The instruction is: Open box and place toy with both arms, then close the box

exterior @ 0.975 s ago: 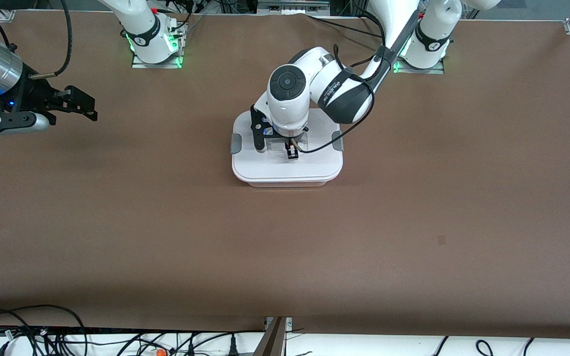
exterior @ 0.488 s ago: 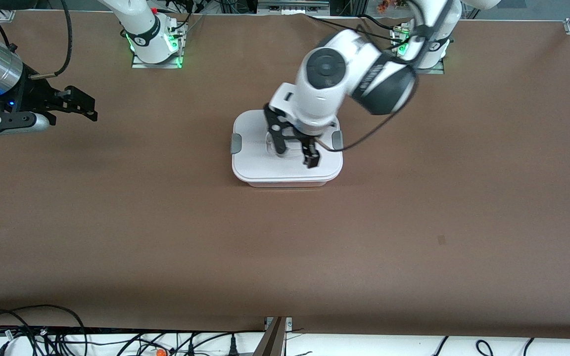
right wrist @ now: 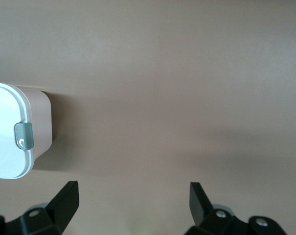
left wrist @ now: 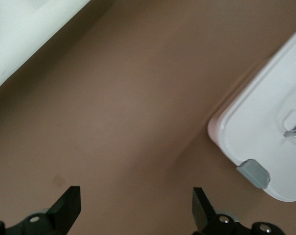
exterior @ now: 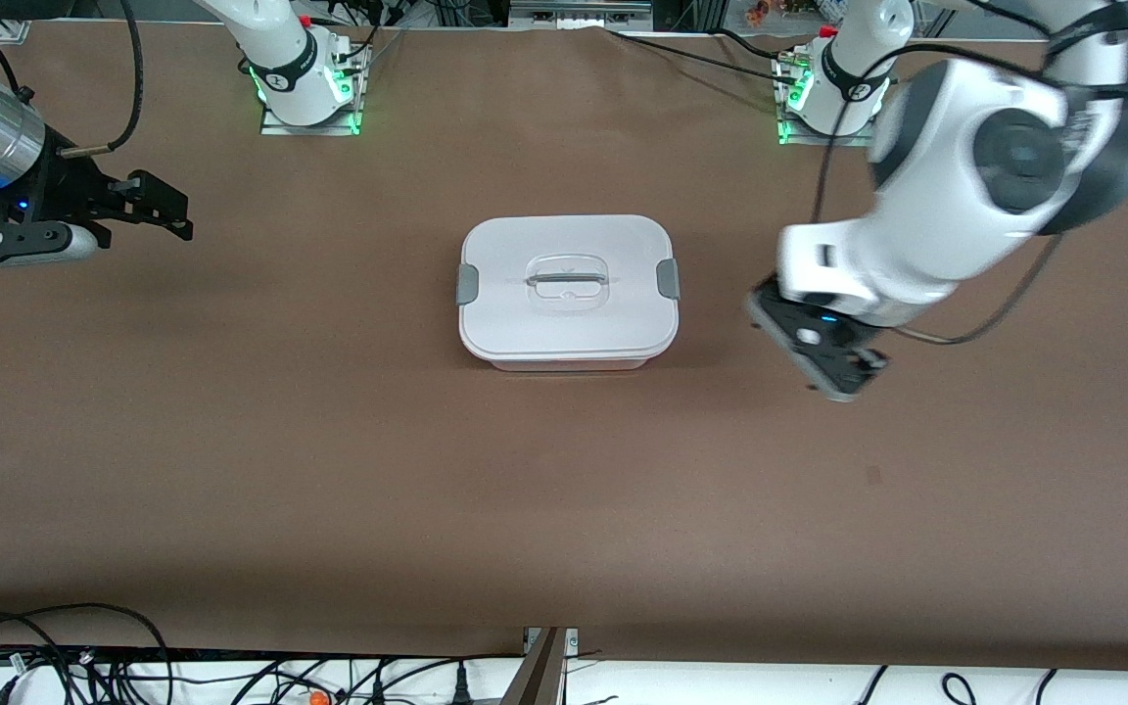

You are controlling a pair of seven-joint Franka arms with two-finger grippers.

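Box is sitting mid-table, lid on, both grey clips down; toy isn't showing anywhere, presumably inside. Looks like the final step, nothing left but retreating. Left gripper is hanging over bare table toward the left arm's end, fingers spread, empty; 0.5 s ago it was over the lid handle. Right gripper is waiting unchanged, open, empty.
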